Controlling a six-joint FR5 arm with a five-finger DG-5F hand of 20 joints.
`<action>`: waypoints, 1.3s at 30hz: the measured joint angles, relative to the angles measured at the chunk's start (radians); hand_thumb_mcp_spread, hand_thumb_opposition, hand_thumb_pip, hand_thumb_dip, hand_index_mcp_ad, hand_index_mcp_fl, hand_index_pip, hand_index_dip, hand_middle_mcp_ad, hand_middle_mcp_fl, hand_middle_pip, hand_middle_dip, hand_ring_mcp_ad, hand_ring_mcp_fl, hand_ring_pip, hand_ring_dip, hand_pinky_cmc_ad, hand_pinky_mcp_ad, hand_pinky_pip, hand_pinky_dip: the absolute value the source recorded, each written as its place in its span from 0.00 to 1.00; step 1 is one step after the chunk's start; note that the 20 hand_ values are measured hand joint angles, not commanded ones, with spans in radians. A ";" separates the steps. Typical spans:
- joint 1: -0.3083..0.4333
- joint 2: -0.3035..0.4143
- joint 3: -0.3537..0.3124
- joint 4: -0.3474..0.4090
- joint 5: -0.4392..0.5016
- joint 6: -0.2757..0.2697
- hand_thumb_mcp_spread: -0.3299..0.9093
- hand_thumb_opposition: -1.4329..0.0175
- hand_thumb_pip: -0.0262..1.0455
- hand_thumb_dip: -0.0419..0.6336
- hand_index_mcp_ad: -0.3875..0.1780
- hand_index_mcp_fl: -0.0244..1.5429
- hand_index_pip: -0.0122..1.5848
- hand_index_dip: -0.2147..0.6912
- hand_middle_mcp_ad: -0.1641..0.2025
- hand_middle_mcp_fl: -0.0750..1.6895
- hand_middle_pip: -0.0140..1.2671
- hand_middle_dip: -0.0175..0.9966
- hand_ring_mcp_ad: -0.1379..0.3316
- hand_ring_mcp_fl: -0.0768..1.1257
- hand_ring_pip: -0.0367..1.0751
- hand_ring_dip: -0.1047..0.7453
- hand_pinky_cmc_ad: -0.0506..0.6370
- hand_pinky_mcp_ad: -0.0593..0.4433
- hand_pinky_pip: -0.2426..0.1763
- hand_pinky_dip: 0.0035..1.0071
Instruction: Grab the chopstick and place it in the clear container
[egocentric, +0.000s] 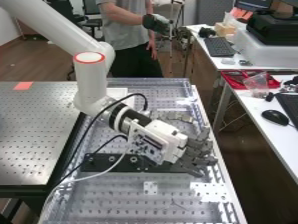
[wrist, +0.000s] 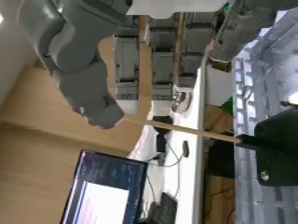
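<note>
So the arm (egocentric: 54, 26) is slanting in from 11 o'clock, hand (egocentric: 158, 141) is pointing toward 4, fingers (egocentric: 197, 149) sitting spread.

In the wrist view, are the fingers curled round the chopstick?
No, the hand's fingers hang straight, and the chopstick stretches between the thumb's tip and the black block.

In the wrist view, one end of the chopstick (wrist: 193, 131) is hidden at the thumb of the hand (egocentric: 194, 150); clear of the fingers (wrist: 161, 62), its other end is lost against the black bracket (wrist: 283, 145). Past the thumb, the monitor (wrist: 100, 187) is cut off.
</note>
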 joint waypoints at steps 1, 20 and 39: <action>0.000 0.000 0.000 0.000 0.001 0.001 0.67 0.48 0.72 0.47 0.56 0.02 0.96 0.36 0.65 0.12 0.70 0.66 0.44 0.31 0.09 0.63 0.40 0.45 0.42 0.18; 0.000 0.002 0.002 0.014 0.003 0.005 0.67 0.47 0.70 0.47 0.56 0.02 0.93 0.36 0.66 0.18 0.75 0.66 0.38 0.38 0.14 0.66 0.46 0.47 0.46 0.17; 0.000 -0.021 0.039 -0.022 -0.005 -0.002 0.70 0.47 0.67 0.47 0.56 0.02 0.92 0.35 0.65 0.18 0.80 0.73 0.33 0.39 0.19 0.70 0.48 0.47 0.51 0.17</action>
